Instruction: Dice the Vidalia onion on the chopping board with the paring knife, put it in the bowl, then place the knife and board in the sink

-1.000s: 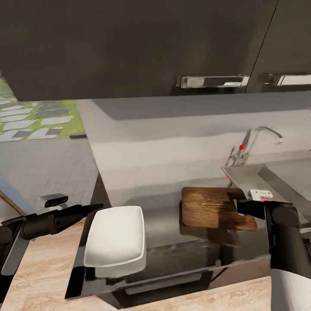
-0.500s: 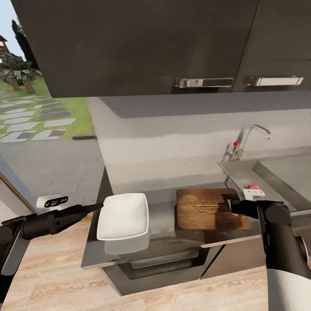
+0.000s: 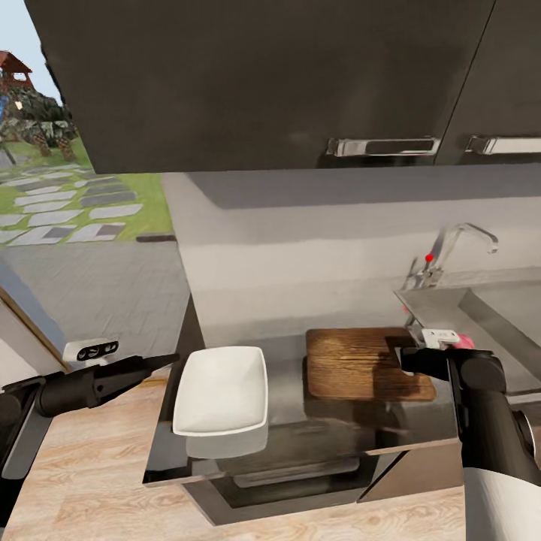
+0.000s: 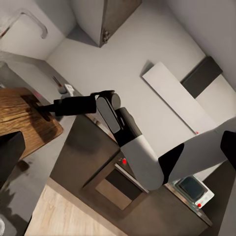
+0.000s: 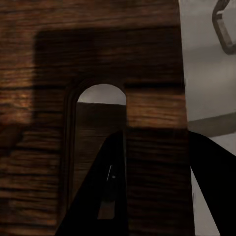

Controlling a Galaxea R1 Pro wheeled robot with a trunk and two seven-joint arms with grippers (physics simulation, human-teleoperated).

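The dark brown wooden chopping board could slip and fall, because the right gripper grabs it only at one end, right by the little slot hole, and most of the board sticks out far past the fingers. If the arm lifts or swings too fast, the heavy far end may tip down, twist loose, or bump the white square bowl that sits beyond it on the dark grey stone-look countertop. The board could also knock the curved shiny tap with the red knob on its way to the grey steel sink, which is just beside the right gripper. In the right wrist view the two black fingers lie across the wood, one on each side of a strip of board next to the slot, so they look clamped on the board's end, though how hard they squeeze is not clear. The board is held up above the counter, straight ahead of these fingers. The left gripper is pointing at the near corner of the bowl, close to its rim, with nothing in it, and I cannot tell if its fingers are apart or together. I cannot see the knife, but the pink thing in the sink looks like the onion.
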